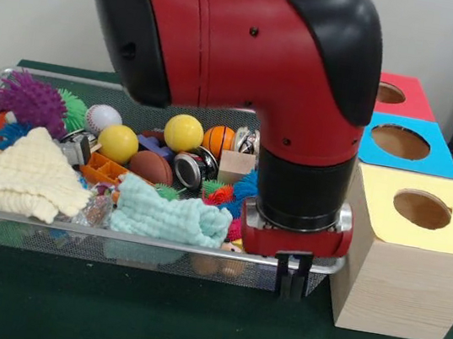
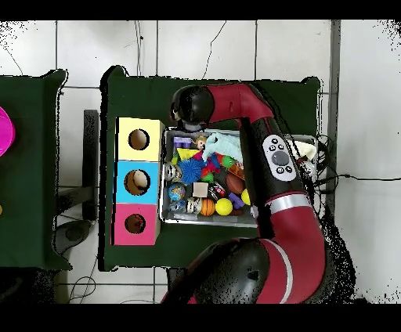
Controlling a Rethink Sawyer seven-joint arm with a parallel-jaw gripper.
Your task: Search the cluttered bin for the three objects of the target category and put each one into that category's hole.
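Hovering at the near right corner of the wire mesh bin (image 1: 46, 232), the gripper (image 1: 292, 275) hangs low in front of the bin's rim, beside the yellow-topped box (image 1: 412, 248). Only two dark fingertips show below the red wrist flange, and they sit close together; whether they are shut or pinching something small I cannot tell from either view. The target category is not stated. Candidates in the bin: two yellow balls (image 1: 183, 132), a baseball (image 1: 103, 118), a small basketball (image 1: 218, 139), a brown football (image 1: 152, 167), a purple spiky ball (image 1: 32, 100), a wooden block (image 1: 236, 168), and two cloths, cream (image 1: 19, 174) and mint (image 1: 170, 216), covering part of the heap. Three boxes stand in a row beside the bin, each with a round hole: yellow, blue (image 1: 409, 146), red (image 1: 404, 95). The overhead view shows something pale inside the blue box's hole (image 2: 137, 182); the yellow box's hole looks light brown, the red one's dark. Judgement: the step in hand is search or approach. To do it well, lift clear of the rim first, then descend straight over one exposed object. The cloths may hide targets and could snag the fingers, so avoid or shift them.
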